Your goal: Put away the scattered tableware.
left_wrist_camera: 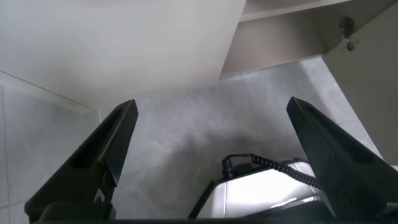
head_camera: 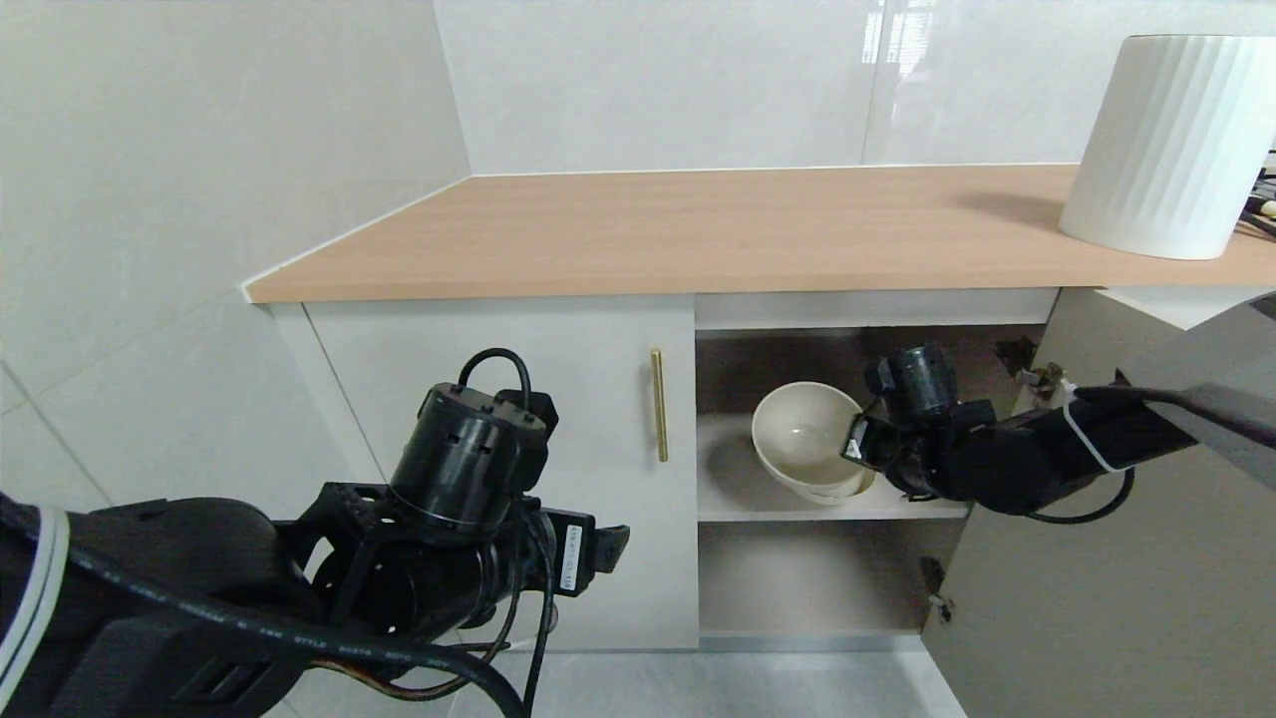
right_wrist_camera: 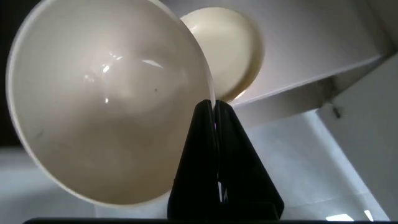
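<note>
left to right from my seat: the left gripper (head_camera: 596, 548) (left_wrist_camera: 211, 106) hangs low in front of the closed cabinet door (head_camera: 498, 399). its fingers are spread wide with nothing between them, just grey floor tile (left_wrist_camera: 180, 143) under it in the wrist cam. the door's brass handle (head_camera: 658, 404) is up and a bit to the right of that gripper.

further right the cabinet is open, and the right gripper (head_camera: 855, 449) (right_wrist_camera: 215, 118) is inside the upper compartment, just above the shelf (head_camera: 733, 494). it's pinched tight on the rim of a cream bowl (head_camera: 802, 434) (right_wrist_camera: 106, 106), one finger inside the rim and one outside. the bowl sits to the left of the gripper, tipped up on edge so its opening faces out toward me. its lower edge is right down at the shelf, though i can't tell if it actually touches.

just below and behind the gripper there's a second cream dish (head_camera: 849, 489) (right_wrist_camera: 236, 56) on the same shelf, right beside the held bowl. i can't say whether the two touch.

the open door (head_camera: 1097, 598) swings out under the right arm. up on the wooden countertop (head_camera: 698, 229), well above and right of that gripper, stands a white ribbed container (head_camera: 1166, 150).
</note>
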{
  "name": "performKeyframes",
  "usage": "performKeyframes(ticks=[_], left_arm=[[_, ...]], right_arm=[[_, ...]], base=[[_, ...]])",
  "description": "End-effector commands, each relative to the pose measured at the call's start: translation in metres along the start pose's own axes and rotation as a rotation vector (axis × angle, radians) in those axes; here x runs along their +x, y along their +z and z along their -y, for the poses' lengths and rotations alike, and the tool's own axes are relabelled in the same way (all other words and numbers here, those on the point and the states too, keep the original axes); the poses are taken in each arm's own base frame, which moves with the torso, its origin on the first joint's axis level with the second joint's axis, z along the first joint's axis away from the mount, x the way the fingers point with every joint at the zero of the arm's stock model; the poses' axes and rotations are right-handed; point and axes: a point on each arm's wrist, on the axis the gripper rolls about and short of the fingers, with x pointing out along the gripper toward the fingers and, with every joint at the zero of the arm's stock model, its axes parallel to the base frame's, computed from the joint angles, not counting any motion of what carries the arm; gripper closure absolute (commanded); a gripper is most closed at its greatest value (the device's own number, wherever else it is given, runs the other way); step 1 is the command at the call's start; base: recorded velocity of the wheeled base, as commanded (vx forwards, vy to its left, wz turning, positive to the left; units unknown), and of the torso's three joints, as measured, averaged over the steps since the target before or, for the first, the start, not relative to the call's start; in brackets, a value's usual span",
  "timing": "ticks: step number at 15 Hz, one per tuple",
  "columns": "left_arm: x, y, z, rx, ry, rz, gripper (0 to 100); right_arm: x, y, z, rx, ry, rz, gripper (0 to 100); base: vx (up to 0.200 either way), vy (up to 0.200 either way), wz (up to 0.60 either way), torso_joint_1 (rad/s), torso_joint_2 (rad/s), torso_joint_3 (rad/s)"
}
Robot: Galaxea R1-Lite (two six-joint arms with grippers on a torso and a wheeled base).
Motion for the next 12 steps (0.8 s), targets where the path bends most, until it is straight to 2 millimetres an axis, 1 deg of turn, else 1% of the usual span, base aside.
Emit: performKeyframes(ticks=[1,3,5,8,12], left_arm=[[0.0,0.0,0.0,-0.001,0.0,0.001,0],[0.001,0.0,0.0,0.0,0.001,-0.002,0],[0.002,-0.001,0.0,0.001,0.002,-0.004,0],[0.002,-0.001,0.0,0.001,0.002,-0.004,0],[0.002,-0.001,0.0,0.001,0.002,-0.004,0]], right_arm=[[0.016,-0.006,0.004,0.003,-0.025,-0.009,100],[0.024,-0.001,0.009,0.016,-0.046,0.003,100],[0.027,0.0,0.01,0.021,-0.049,0.005,100],[0.041,0.005,0.016,0.04,-0.087,0.043,100],[0.052,-0.001,0.019,0.037,-0.105,0.035,100]], base=[[0.0,0.0,0.0,0.0,0.0,0.0],[0.0,0.0,0.0,0.0,0.0,0.0],[0.0,0.0,0.0,0.0,0.0,0.0],[0.0,0.0,0.0,0.0,0.0,0.0],[0.0,0.0,0.0,0.0,0.0,0.0]])
